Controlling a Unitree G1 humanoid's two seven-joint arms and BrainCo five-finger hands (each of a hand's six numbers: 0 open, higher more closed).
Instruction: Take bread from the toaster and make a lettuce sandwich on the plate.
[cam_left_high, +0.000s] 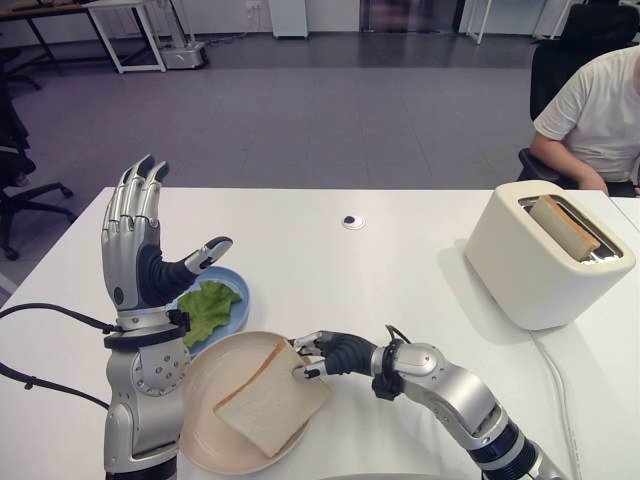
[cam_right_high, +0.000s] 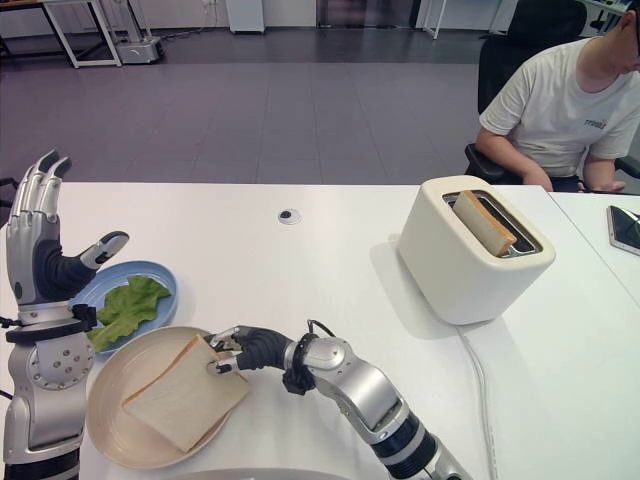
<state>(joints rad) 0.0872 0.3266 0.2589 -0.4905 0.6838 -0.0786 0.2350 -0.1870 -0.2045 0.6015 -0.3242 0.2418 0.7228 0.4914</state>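
Bread slice (cam_left_high: 268, 402) rests on the tan plate (cam_left_high: 205, 382) at the near left of the bench (cam_left_high: 400, 265), its right corner sticking out over the plate's right rim. Right hand (cam_left_high: 338, 352) is low, just right of the plate. Its fingers (cam_left_high: 303, 371) are nearly spread, at that right corner of the slice, thumb on top, the others at the edge.

Left hand (cam_left_high: 135, 245) is upright at the far left, above the plate's left side, fingers spread straight and holding nothing.

Lettuce (cam_left_high: 210, 308) sits in the blue dish (cam_left_high: 242, 298), just behind the plate and touching nothing else. Toaster (cam_left_high: 545, 260) is at far right, well apart from both hands, with a second slice (cam_left_high: 563, 228) standing up in its slot. Small round disc (cam_left_high: 352, 221) lies mid-bench at the far edge.
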